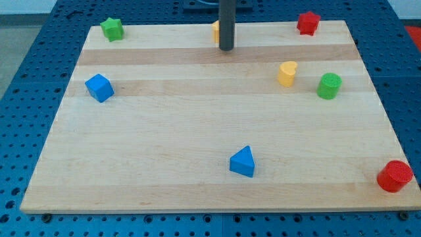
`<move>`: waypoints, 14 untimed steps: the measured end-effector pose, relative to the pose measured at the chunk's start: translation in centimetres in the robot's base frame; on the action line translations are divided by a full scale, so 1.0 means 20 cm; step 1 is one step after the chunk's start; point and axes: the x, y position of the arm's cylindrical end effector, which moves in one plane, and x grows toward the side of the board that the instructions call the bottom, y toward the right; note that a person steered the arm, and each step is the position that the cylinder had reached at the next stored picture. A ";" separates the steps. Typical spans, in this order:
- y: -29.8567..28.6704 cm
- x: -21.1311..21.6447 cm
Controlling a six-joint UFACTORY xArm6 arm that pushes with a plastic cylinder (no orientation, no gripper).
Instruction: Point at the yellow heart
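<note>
The yellow heart (287, 73) stands on the wooden board right of centre in the upper half of the view. My dark rod comes down from the view's top; my tip (226, 49) rests on the board near the top edge, well to the left of the heart and a little above it. A second yellow block (215, 30) is mostly hidden behind the rod; its shape cannot be made out.
A green cylinder (329, 85) sits just right of the heart. A red star-like block (307, 22) is at top right, a green star (112, 29) at top left, a blue cube (99, 87) at left, a blue triangle (243, 162) at bottom centre, a red cylinder (395, 176) at the bottom right corner.
</note>
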 end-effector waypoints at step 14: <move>0.01 0.52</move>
